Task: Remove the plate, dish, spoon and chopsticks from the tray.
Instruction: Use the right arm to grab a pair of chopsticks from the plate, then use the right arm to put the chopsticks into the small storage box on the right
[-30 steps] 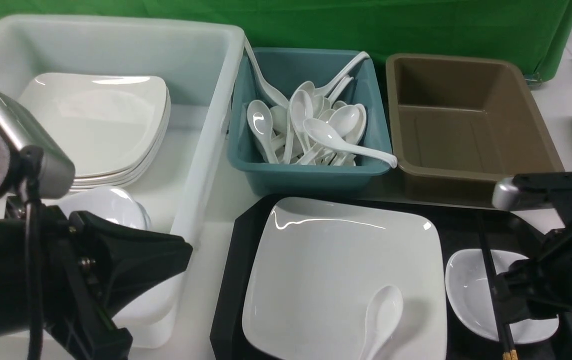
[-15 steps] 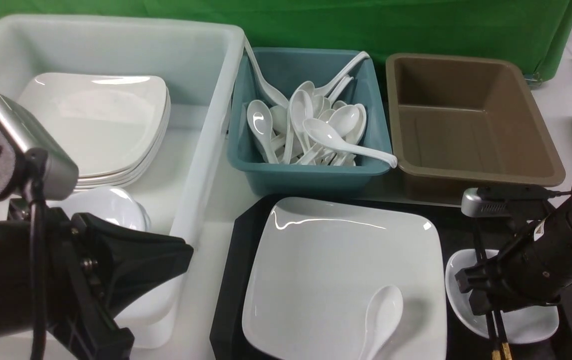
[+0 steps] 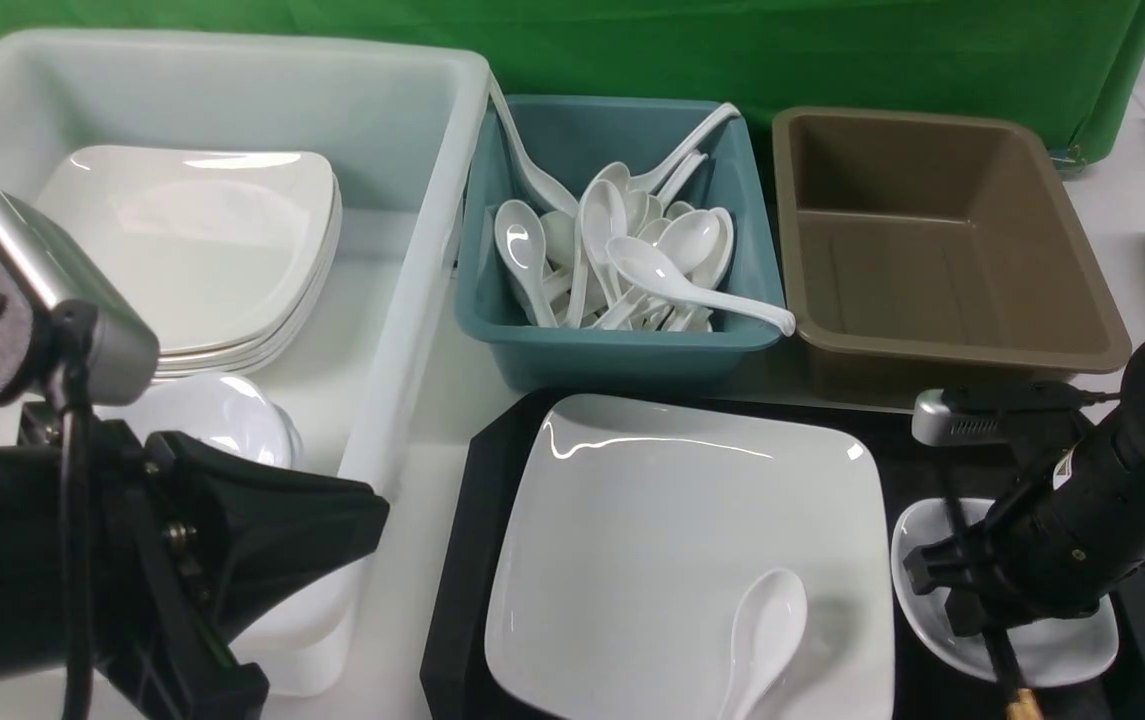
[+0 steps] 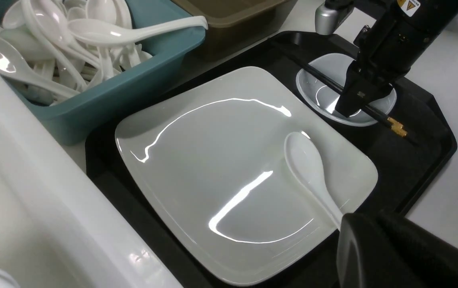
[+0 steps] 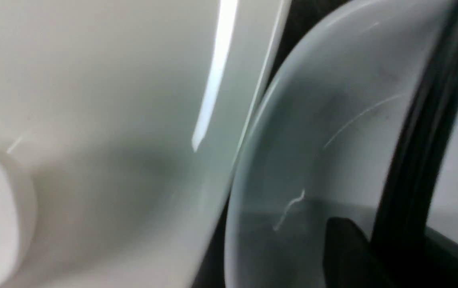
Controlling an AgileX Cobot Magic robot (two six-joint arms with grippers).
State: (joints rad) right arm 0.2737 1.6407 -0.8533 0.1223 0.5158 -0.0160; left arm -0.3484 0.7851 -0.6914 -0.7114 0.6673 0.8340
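Chopsticks (image 4: 321, 79) lie between fingers of the right gripper (image 4: 357, 108) over the dish (image 4: 319, 96); whether they are clamped, I cannot tell. Next: lift level.

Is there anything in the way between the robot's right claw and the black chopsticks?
No, nothing visible is in the way. The right gripper is right down at the chopsticks, which lie across the dish on the tray. Whether it has closed on them can't be told.
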